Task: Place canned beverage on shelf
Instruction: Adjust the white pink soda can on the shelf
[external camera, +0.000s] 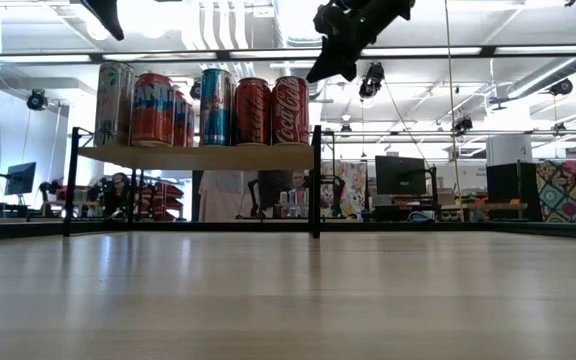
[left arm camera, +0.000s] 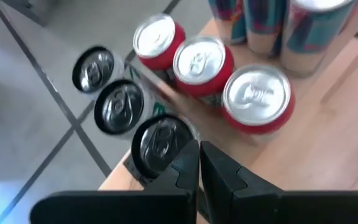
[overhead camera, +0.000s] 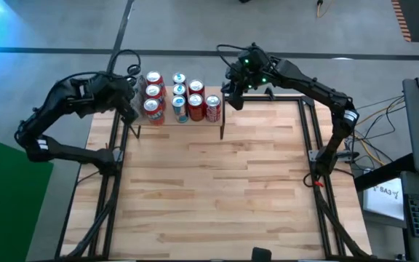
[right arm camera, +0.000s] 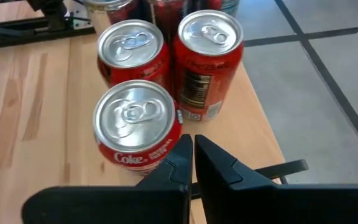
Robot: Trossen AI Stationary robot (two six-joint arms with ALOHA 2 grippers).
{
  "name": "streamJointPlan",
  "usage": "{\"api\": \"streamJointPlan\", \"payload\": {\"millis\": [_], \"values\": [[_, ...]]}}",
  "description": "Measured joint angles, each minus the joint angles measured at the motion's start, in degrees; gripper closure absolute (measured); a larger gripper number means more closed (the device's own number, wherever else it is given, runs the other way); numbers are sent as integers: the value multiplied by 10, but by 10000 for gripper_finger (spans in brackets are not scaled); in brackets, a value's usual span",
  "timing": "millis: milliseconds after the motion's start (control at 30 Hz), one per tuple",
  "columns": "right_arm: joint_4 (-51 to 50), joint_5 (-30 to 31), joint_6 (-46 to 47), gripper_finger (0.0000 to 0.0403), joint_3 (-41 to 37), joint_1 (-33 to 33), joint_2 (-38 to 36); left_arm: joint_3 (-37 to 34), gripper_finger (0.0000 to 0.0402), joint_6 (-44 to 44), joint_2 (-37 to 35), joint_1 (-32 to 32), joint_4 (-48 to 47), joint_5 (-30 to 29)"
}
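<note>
The shelf (external camera: 198,156), a small light-wood board on thin black uprights, stands at the table's far left. Several cans (overhead camera: 177,96) stand upright on it in close rows, red ones (right arm camera: 138,121) toward its right end and dark-topped ones (left arm camera: 120,106) toward its left end. My left gripper (overhead camera: 133,102) is shut and hovers above the shelf's left end, slanting down over a dark-topped can (left arm camera: 160,140). My right gripper (overhead camera: 233,98) is shut and hangs above and just right of the shelf's right end, near a Coke can. Neither gripper holds anything.
The butcher-block tabletop (overhead camera: 217,182) spreads bare-looking toward the near edge. Black frame rails (overhead camera: 308,131) run along its left and right sides. Cables and equipment (overhead camera: 413,145) lie off the table's right side; the room behind shows monitors and shelving (external camera: 398,175).
</note>
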Motion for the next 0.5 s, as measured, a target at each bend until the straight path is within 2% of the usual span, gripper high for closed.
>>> {"api": "streamJointPlan", "payload": {"millis": [267, 500], "values": [[-15, 0, 1, 394, 0, 3, 0, 0, 402, 17, 0, 52, -19, 57], [-29, 0, 5, 394, 0, 3, -3, -1, 402, 39, 6, 90, -19, 59]]}}
